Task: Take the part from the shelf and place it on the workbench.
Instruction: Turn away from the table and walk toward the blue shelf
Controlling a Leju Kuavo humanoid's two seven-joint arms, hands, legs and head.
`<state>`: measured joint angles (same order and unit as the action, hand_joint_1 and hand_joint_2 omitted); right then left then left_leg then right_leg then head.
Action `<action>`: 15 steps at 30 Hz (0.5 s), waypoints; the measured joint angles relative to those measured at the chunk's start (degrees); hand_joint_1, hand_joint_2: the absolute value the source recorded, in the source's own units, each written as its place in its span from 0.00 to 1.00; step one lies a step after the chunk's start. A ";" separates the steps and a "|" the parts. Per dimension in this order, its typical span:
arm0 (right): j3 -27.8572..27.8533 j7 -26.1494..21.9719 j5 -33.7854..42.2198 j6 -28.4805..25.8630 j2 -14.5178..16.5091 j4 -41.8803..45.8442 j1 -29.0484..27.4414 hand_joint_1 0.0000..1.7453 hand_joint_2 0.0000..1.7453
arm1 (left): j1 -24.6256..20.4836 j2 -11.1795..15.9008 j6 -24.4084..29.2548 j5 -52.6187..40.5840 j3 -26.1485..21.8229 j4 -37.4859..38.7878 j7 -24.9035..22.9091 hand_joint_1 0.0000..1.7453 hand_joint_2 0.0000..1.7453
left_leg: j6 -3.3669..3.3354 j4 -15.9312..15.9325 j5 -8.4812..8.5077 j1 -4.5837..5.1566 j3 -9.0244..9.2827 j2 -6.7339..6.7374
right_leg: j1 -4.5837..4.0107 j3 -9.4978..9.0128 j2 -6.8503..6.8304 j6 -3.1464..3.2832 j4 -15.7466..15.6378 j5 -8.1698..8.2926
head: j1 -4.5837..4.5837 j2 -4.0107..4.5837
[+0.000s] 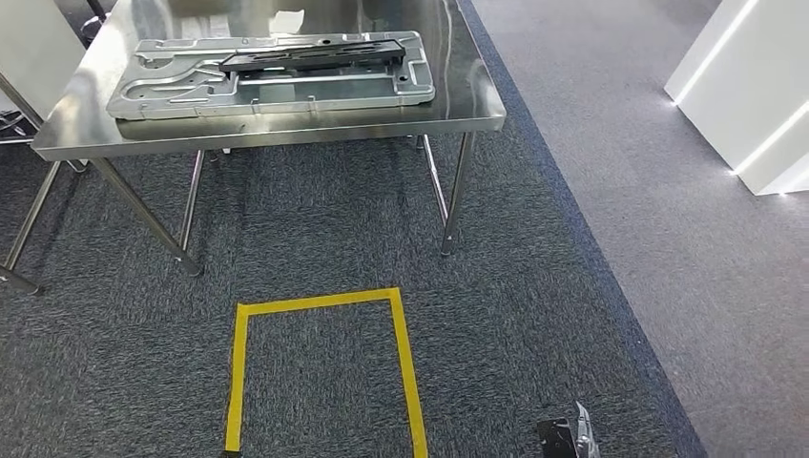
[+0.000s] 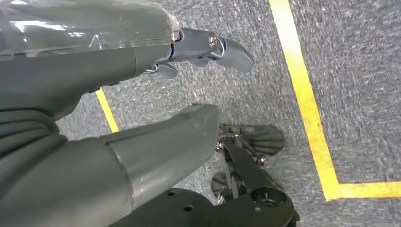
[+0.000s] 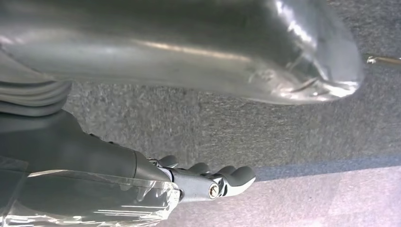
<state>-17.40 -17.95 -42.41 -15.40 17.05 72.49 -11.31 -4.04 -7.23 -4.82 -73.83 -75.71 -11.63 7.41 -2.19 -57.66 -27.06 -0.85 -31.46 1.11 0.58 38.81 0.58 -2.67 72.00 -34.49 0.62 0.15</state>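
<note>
Both hands hang empty: left hand (image 2: 189,71) and right hand (image 3: 198,182), fingers loosely apart. Part (image 1: 272,72) lies flat on the workbench (image 1: 286,129), centred left to right. Risk: walking forward, the robot's body could bump the near edge and shift the part.

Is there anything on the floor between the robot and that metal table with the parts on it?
Nothing visible blocks the way: only carpet and a yellow tape outline lie before the table. Both robot hands hang empty, left and right.
</note>
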 joint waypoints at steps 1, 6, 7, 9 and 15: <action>0.01 0.13 0.08 0.00 -0.02 -0.10 -0.04 0.00 0.00 | 0.04 -0.01 0.07 -0.05 0.01 0.00 0.53 0.00 0.00 | 0.00 -0.01 -0.06 0.02 0.03 0.35 | 0.09 0.93 -0.15 -0.10 1.64 -0.07 | 0.01 0.00; -0.03 0.48 0.24 -0.15 0.03 0.31 -0.43 0.00 0.00 | 0.02 -0.15 2.90 0.44 0.17 0.00 9.02 0.00 0.00 | 0.68 -0.09 -0.62 0.28 0.72 1.76 | -0.50 -5.99 -2.86 1.21 -12.76 7.62 | -0.01 0.00; -0.10 0.41 0.20 -0.10 0.08 0.63 -0.65 0.00 0.00 | 0.00 -0.19 3.40 0.57 0.25 0.00 11.17 0.00 0.00 | 0.99 -0.10 -0.75 0.35 0.81 2.02 | -0.75 -6.63 -3.29 1.54 -14.23 7.86 | -0.02 0.00; -0.34 0.15 0.13 0.01 0.18 1.26 -1.27 0.00 0.00 | -0.11 -0.20 3.81 0.68 0.38 0.00 14.38 0.00 0.00 | 1.69 0.13 -0.89 0.41 1.13 2.66 | -0.89 -6.65 -2.63 1.99 -14.73 7.81 | -0.04 0.00; -1.30 -0.92 -0.52 0.43 1.07 2.30 -2.25 0.00 0.00 | -0.06 -0.18 4.69 0.62 0.91 -0.09 20.59 0.00 0.00 | 2.89 -13.32 -8.49 0.12 -4.62 -0.30 | -0.32 -7.33 -0.23 3.45 -15.85 8.44 | -0.48 0.00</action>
<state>-18.71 -18.87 -42.93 -14.97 18.12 74.79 -13.56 -4.11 -7.42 -0.14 -73.22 -74.80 -11.72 28.00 0.69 -70.98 -35.55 -0.73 -36.08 0.80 0.25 31.48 0.35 0.78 56.15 -26.05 0.15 0.15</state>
